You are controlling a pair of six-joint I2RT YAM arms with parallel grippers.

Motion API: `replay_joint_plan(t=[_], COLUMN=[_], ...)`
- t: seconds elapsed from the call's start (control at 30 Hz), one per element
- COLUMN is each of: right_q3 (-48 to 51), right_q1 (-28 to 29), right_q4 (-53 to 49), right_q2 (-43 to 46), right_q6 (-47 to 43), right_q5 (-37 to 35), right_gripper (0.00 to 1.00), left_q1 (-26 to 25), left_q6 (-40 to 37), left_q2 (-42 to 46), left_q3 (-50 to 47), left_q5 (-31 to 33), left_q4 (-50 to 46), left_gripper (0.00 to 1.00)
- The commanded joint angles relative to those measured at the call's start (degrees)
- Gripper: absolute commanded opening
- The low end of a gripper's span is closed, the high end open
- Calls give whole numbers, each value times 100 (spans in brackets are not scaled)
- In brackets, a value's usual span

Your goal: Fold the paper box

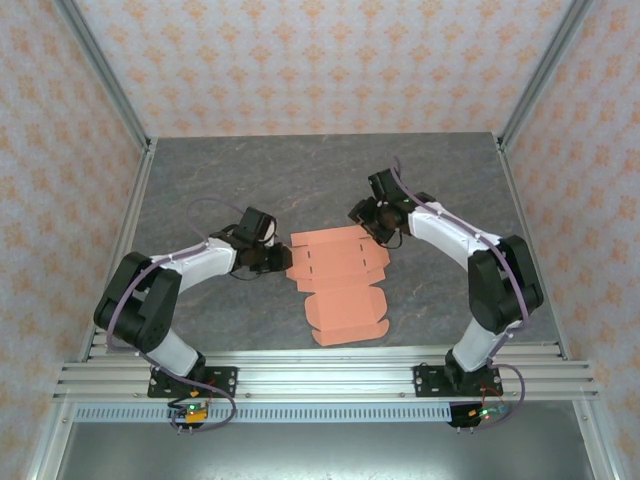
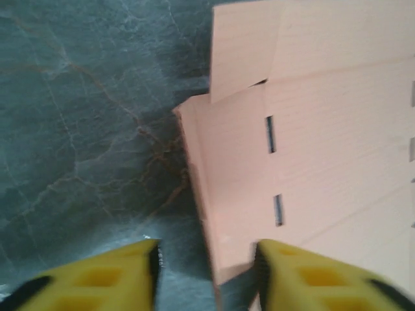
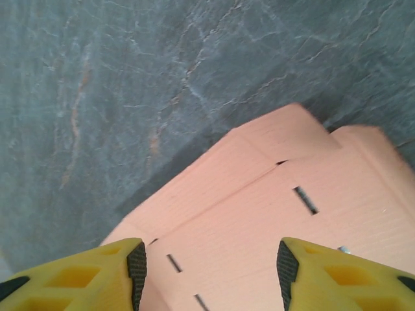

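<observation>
At the middle of the worktop (image 1: 200, 190) lies the paper box (image 1: 340, 280), an unfolded sheet. The left hand (image 1: 268, 257), slightly open, straddles its left flap, seemingly to crease it. The right hand (image 1: 378, 222), spread, hovers over the far right corner, perhaps to steady it.

We count one paper box (image 1: 340, 280), a single flat sheet, on one table (image 1: 250, 170). We count two arms, the left arm (image 1: 190, 262) and the right arm (image 1: 450, 232), and two grippers, the left gripper (image 1: 284, 260) and the right gripper (image 1: 375, 233). Each gripper has two yellow fingers (image 2: 97, 282), four in all.
</observation>
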State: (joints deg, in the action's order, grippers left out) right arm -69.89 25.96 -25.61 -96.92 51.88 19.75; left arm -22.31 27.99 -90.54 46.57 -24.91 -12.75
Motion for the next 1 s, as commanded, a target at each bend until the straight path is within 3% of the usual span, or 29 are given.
replay_joint_plan(t=[0.0,0.07,0.23,0.43,0.97], right_q3=[-179,80,319,-168,-724], right_q1=[12,140,439,471,421], right_q4=[-441,-122,889,1192,1431], right_q2=[-23,31,-164,-508,-956], right_q6=[1209,2170,3638,3957,4473], right_q5=[33,189,772,807,1098], right_gripper=[57,58,58,59,63], left_q1=[-35,-44,-70,-81,-106], left_q6=[-113,-145,-50,38,-690], left_q2=[116,312,1173,2038,2568], left_q3=[74,-18,-576,-1357,-1664], left_q5=[125,17,136,155,23], left_q4=[128,345,1208,2356,2544], left_gripper=[8,0,0,0,0])
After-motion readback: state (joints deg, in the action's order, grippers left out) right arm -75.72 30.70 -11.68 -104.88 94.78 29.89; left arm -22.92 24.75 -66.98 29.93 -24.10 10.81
